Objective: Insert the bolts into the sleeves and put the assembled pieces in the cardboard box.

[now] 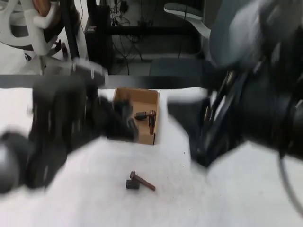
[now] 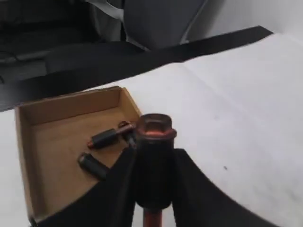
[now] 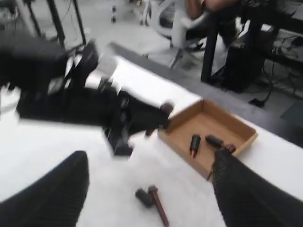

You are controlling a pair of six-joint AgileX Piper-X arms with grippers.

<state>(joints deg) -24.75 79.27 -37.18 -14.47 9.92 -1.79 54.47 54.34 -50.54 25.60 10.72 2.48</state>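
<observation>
My left gripper is shut on an assembled piece, a black sleeve with a copper bolt head on top, held beside the cardboard box. Three assembled pieces lie inside that box. On the white bench in front of the box lie a loose copper bolt and a loose black sleeve, side by side. My right gripper hangs open above the bolt and sleeve, with nothing between its fingers. The left arm stands beside the box.
The bench's black far edge runs just behind the box. Office chairs and desk legs stand on the floor beyond. White bench surface stretches to the right of the loose parts.
</observation>
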